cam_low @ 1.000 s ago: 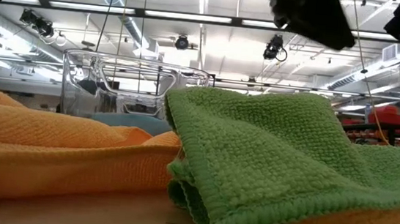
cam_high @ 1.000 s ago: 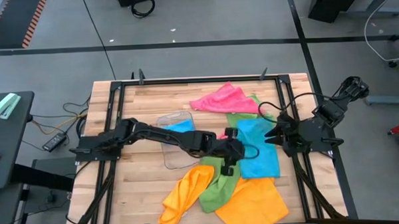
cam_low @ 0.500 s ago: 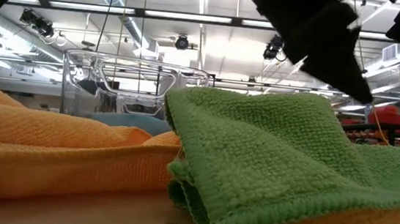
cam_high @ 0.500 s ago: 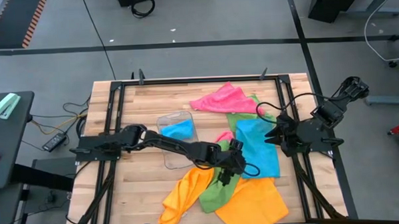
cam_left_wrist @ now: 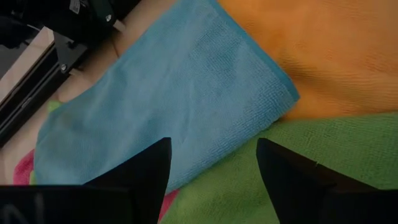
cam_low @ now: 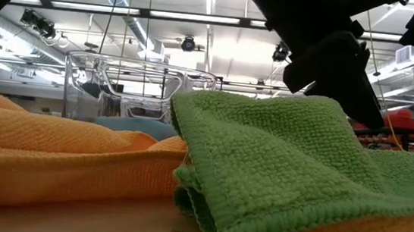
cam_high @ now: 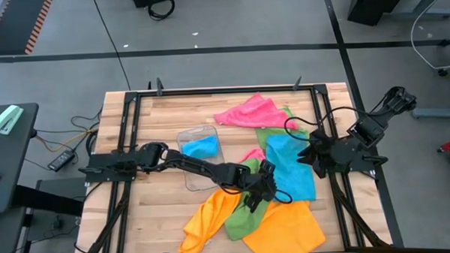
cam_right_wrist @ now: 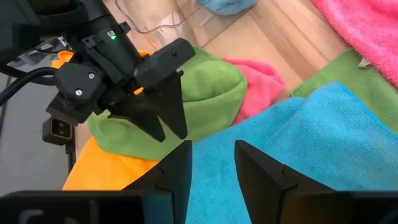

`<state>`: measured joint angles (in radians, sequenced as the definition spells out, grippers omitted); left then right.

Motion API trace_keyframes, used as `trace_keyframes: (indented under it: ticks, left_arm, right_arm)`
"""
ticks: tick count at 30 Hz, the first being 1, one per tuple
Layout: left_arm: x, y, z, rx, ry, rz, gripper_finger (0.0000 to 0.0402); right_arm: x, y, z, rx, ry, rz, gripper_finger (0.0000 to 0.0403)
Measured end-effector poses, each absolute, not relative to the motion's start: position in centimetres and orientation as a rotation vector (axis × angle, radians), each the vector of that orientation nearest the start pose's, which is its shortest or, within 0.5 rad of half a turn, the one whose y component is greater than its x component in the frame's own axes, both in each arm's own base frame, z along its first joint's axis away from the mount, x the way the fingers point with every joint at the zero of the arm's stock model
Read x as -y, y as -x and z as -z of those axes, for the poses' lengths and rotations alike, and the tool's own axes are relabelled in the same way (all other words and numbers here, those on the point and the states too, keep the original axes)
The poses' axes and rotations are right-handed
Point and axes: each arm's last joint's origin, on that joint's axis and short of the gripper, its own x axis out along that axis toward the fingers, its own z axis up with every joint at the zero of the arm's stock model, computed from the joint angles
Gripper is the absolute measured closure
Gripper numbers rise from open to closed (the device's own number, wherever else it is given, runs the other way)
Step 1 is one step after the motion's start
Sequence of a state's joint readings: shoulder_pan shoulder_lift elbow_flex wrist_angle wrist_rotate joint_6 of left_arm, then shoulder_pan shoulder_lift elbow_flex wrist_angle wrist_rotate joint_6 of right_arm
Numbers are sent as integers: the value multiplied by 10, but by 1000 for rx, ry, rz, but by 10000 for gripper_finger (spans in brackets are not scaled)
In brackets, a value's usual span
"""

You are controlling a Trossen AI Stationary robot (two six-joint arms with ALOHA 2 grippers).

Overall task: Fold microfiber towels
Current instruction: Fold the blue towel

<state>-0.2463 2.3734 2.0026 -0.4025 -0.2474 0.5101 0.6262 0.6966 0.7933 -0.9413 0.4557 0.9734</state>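
High view had the left tool [cam_high: 256,194] spread over the green towel [cam_high: 243,216] mid-pile on the tabletop [cam_high: 158,136]; soft, floppy stuff, so I'd pinch a corner.

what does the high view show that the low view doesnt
Only the high view shows the pink towel and the flat blue towel. Only the low view shows the ceiling lights of the room behind and the weave of the cloth up close. Both show the green towel, the orange towel, the clear tray, and the left gripper with fingers open over the green towel.
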Motion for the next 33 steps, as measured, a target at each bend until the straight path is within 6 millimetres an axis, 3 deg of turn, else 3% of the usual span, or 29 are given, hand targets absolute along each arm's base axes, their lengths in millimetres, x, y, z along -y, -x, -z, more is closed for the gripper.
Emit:
trace_keyframes:
  ticks: [10,23,33]
  left_arm:
    - [125,-514,-187,-725,-761,256,143]
    - [129,-525,-151,-703,-747,303,143]
    - [130,-531,-127,-689,-839,298,143]
  right_arm:
    - [-60,-105,-285,-725,-513,215,274]
    - [-62,-108,-286,-708,-534,208,274]
    - [-64,-108,-285,-731,-558,187,274]
